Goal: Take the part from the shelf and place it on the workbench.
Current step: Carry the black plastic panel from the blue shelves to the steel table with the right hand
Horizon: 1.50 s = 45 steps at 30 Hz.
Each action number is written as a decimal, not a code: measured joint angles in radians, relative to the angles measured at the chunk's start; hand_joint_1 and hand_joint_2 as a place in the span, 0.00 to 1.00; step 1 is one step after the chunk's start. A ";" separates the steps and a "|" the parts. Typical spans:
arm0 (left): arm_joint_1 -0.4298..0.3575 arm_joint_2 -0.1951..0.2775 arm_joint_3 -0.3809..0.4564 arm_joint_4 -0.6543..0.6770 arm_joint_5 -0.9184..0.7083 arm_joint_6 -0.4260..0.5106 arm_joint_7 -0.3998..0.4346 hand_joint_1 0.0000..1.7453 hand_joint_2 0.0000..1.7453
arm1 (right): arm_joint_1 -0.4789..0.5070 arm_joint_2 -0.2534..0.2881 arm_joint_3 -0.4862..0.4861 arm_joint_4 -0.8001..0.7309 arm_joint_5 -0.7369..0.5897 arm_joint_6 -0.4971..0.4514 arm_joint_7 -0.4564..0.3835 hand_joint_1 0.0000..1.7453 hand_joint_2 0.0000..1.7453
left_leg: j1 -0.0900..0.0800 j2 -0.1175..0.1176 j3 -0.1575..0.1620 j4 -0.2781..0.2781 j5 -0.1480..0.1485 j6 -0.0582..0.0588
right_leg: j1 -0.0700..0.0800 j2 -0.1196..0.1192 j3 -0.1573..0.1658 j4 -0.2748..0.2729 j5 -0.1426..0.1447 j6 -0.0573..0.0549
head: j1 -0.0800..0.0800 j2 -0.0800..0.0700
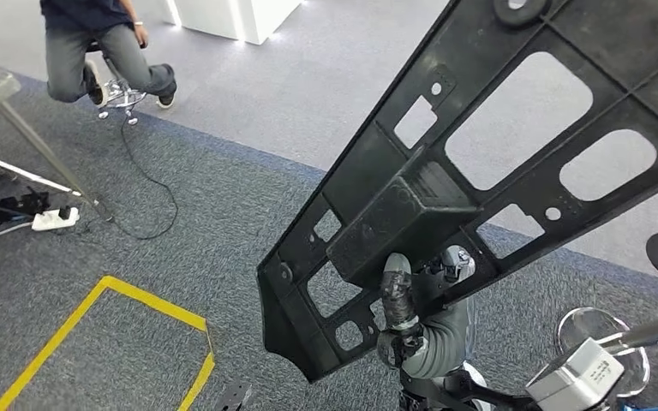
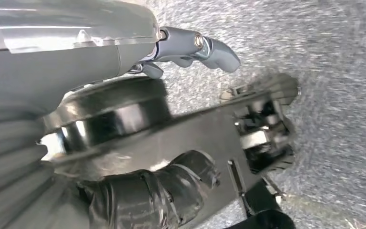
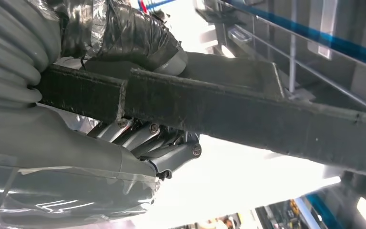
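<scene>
Held up in the right hand (image 1: 401, 312), tilted and well above the grey carpet (image 1: 180, 223): the part (image 1: 398, 214), a big flat black frame with ribs and many cut-out windows. Clamped by the thumb on one face and the fingers (image 3: 143, 136) under a thick rib near the narrow end, beside the raised boxy block. Looked stiff and probably moulded plastic, so likely light for its spread but long and awkward, apt to swing or twist about a one-sided hold. Seemed safest to take it by a rib or window edge close to the middle, never by the thin outer corners. Could tell from the blurred wrist view that the left hand (image 2: 138, 57) was open, not clenched.
</scene>
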 joint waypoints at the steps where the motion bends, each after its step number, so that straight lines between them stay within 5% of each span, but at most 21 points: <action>1: 0.000 -0.001 0.000 0.000 0.000 0.000 0.000 0.00 1.00 | 0.000 0.000 0.000 0.000 0.001 0.000 0.000 1.00 1.00 | 0.004 -0.010 0.006 -0.006 0.002 0.005 | -0.001 0.025 -0.021 0.045 -0.023 0.001 | 0.002 0.000; 3: -0.004 -0.002 0.000 0.000 0.000 0.000 0.001 0.00 1.00 | 0.002 0.001 0.000 0.002 0.001 0.000 0.003 1.00 1.00 | 0.002 -0.032 0.009 -0.007 0.000 0.012 | -0.001 0.059 -0.091 0.173 -0.074 0.001 | 0.006 0.000; 5: -0.005 -0.004 0.000 0.000 0.000 -0.001 0.003 0.00 1.00 | 0.004 0.001 0.000 0.005 -0.003 0.000 0.008 1.00 1.00 | 0.002 -0.058 0.010 -0.003 -0.004 0.013 | -0.001 0.066 -0.142 0.242 -0.077 0.001 | 0.007 0.000; 7: -0.004 -0.005 0.000 0.000 0.000 -0.002 0.004 0.00 1.00 | 0.004 0.001 0.000 0.006 -0.007 -0.001 0.013 1.00 1.00 | 0.003 -0.087 0.011 0.006 -0.010 0.010 | -0.003 0.073 -0.125 0.168 -0.007 0.000 | 0.007 0.000; 9: -0.005 -0.005 0.000 0.000 0.000 -0.002 0.004 0.00 1.00 | 0.003 0.001 0.000 0.006 -0.010 -0.002 0.015 1.00 1.00 | 0.004 -0.113 0.006 0.023 -0.020 0.002 | -0.008 0.112 -0.077 0.048 0.050 -0.002 | 0.008 0.000; 11: -0.007 -0.005 0.000 0.000 -0.001 -0.002 0.004 0.00 1.00 | 0.002 0.001 0.000 0.008 -0.012 -0.003 0.015 1.00 1.00 | 0.005 -0.133 -0.003 0.032 -0.024 -0.010 | -0.010 0.143 -0.056 0.000 0.057 -0.005 | 0.009 0.000; 13: -0.006 -0.005 -0.001 0.000 -0.002 -0.002 0.005 0.00 1.00 | 0.001 0.001 0.000 0.008 -0.013 -0.003 0.015 1.00 1.00 | 0.009 -0.148 -0.009 0.029 -0.023 -0.021 | -0.009 0.131 -0.053 -0.006 0.059 -0.014 | 0.010 0.000; 15: -0.004 -0.004 -0.001 0.000 -0.003 -0.003 0.008 0.00 1.00 | 0.000 0.002 0.000 0.008 -0.013 -0.003 0.015 1.00 1.00 | 0.008 -0.120 -0.020 0.052 -0.036 -0.032 | -0.012 0.110 -0.042 -0.015 0.060 -0.025 | 0.006 0.000; 18: -0.008 -0.004 -0.001 0.000 -0.004 -0.004 0.010 0.00 1.00 | 0.000 0.004 0.000 0.008 -0.013 -0.002 0.015 1.00 1.00 | 0.009 -0.048 -0.102 0.211 -0.105 -0.048 | -0.011 0.072 -0.029 -0.021 0.054 -0.036 | -0.004 0.000; 20: -0.009 -0.004 -0.001 0.000 -0.004 -0.004 0.010 0.00 1.00 | 0.002 0.004 0.000 0.008 -0.013 -0.002 0.016 1.00 1.00 | 0.013 -0.036 -0.155 0.304 -0.130 -0.053 | -0.009 0.049 -0.024 -0.020 0.048 -0.037 | -0.004 0.000; 22: -0.009 -0.004 -0.001 0.000 -0.004 -0.005 0.010 0.00 1.00 | 0.003 0.004 0.000 0.008 -0.013 -0.002 0.016 1.00 1.00 | 0.014 -0.033 -0.169 0.324 -0.127 -0.054 | -0.009 0.039 -0.022 -0.020 0.046 -0.037 | -0.004 0.000; 24: -0.009 -0.004 -0.001 0.000 -0.004 -0.005 0.010 0.00 1.00 | 0.003 0.004 0.000 0.008 -0.013 -0.002 0.016 1.00 1.00 | 0.014 -0.033 -0.169 0.323 -0.124 -0.054 | -0.009 0.038 -0.021 -0.020 0.045 -0.037 | -0.004 0.000; 28: -0.010 -0.003 -0.003 0.000 -0.004 -0.008 0.010 0.00 1.00 | 0.000 0.004 0.000 0.008 -0.013 -0.002 0.016 1.00 1.00 | -0.007 0.012 -0.019 0.020 -0.003 -0.019 | 0.001 -0.023 0.011 -0.030 0.021 -0.011 | -0.003 0.000; 29: -0.008 -0.003 -0.004 0.000 -0.004 -0.009 0.010 0.00 1.00 | 0.000 0.004 0.000 0.007 -0.013 -0.002 0.016 1.00 1.00 | -0.003 0.001 -0.017 0.015 -0.002 -0.014 | 0.000 -0.026 0.014 -0.033 0.019 -0.005 | -0.003 0.000; 31: -0.008 -0.004 -0.008 0.000 -0.004 -0.010 0.010 0.00 1.00 | -0.002 0.005 0.000 0.006 -0.013 -0.002 0.016 1.00 1.00 | 0.004 -0.016 -0.004 0.001 0.002 -0.001 | 0.000 0.008 0.002 0.005 -0.006 0.004 | 0.001 0.000; 33: -0.011 -0.005 -0.012 0.000 -0.003 -0.010 0.010 0.00 1.00 | -0.001 0.005 0.001 0.006 -0.013 -0.002 0.016 1.00 1.00 | 0.006 -0.034 0.002 -0.003 0.002 0.008 | -0.001 0.055 -0.056 0.120 -0.059 0.007 | 0.008 0.000; 35: -0.012 -0.005 -0.014 0.000 -0.003 -0.012 0.008 0.00 1.00 | 0.001 0.005 0.001 0.008 -0.013 -0.003 0.017 1.00 1.00 | 0.004 -0.056 0.002 0.000 -0.001 0.012 | -0.001 0.066 -0.124 0.231 -0.091 0.008 | 0.011 0.000; 37: -0.010 -0.005 -0.015 0.000 -0.003 -0.014 0.005 0.00 1.00 | 0.002 0.004 0.001 0.010 -0.013 -0.003 0.018 1.00 1.00 | 0.005 -0.083 0.003 0.007 -0.006 0.011 | -0.002 0.069 -0.133 0.212 -0.047 0.009 | 0.011 0.000; 40: -0.010 -0.006 -0.016 0.000 -0.002 -0.018 -0.001 0.00 1.00 | 0.000 0.004 0.001 0.012 -0.016 -0.001 0.019 1.00 1.00 | 0.006 -0.123 -0.001 0.027 -0.018 0.000 | -0.009 0.112 -0.064 0.035 0.047 0.006 | 0.011 0.000; 42: -0.010 -0.007 -0.016 0.000 0.000 -0.019 -0.006 0.00 1.00 | -0.002 0.004 0.001 0.013 -0.022 0.000 0.021 1.00 1.00 | 0.006 -0.139 -0.009 0.032 -0.020 -0.012 | -0.009 0.134 -0.048 -0.002 0.050 0.000 | 0.012 0.000; 45: -0.005 -0.006 -0.016 0.000 0.004 -0.019 -0.010 0.00 1.00 | -0.006 0.005 0.002 0.014 -0.026 0.000 0.022 1.00 1.00 | 0.008 -0.135 -0.017 0.036 -0.022 -0.030 | -0.007 0.109 -0.040 -0.012 0.056 -0.019 | 0.010 0.000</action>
